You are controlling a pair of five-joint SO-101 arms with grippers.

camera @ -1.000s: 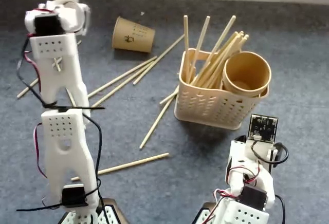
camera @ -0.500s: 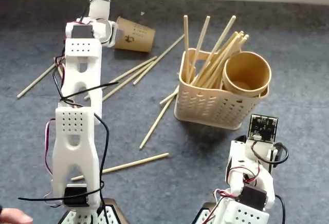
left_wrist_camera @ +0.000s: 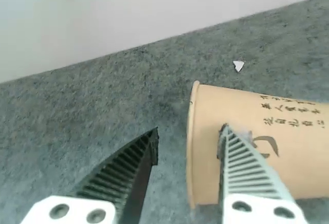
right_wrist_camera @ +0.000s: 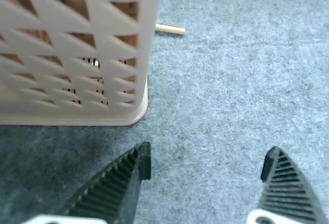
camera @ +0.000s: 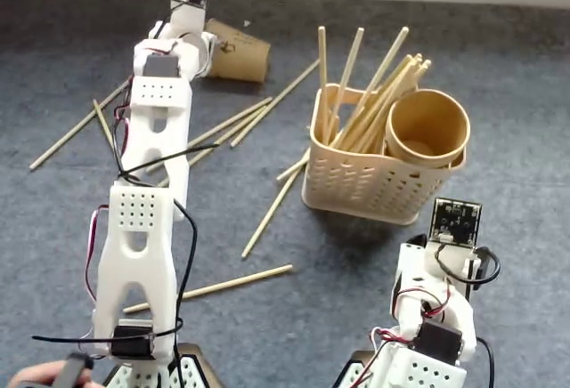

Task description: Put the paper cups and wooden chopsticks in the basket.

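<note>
A paper cup (camera: 239, 53) lies on its side on the grey carpet at the far left, its mouth facing left. My left gripper (left_wrist_camera: 189, 131) is open at that mouth: the white finger (left_wrist_camera: 240, 167) lies over the cup (left_wrist_camera: 293, 152), and the black finger (left_wrist_camera: 134, 167) is outside the rim. The cream basket (camera: 356, 183) at centre right holds another paper cup (camera: 427, 128) and several chopsticks (camera: 374, 99). My right gripper (right_wrist_camera: 208, 154) hangs open and empty over the carpet, just in front of the basket (right_wrist_camera: 77, 54).
Loose chopsticks lie on the carpet: a bunch (camera: 223, 130) left of the basket, two (camera: 270, 213) at its left side, one (camera: 218, 286) near the front, two (camera: 76, 134) at far left. My left arm (camera: 156, 139) stretches over them.
My left arm has swung from the far left to the right, bringing its gripper up to the lying cup's mouth. The right arm has not moved.
</note>
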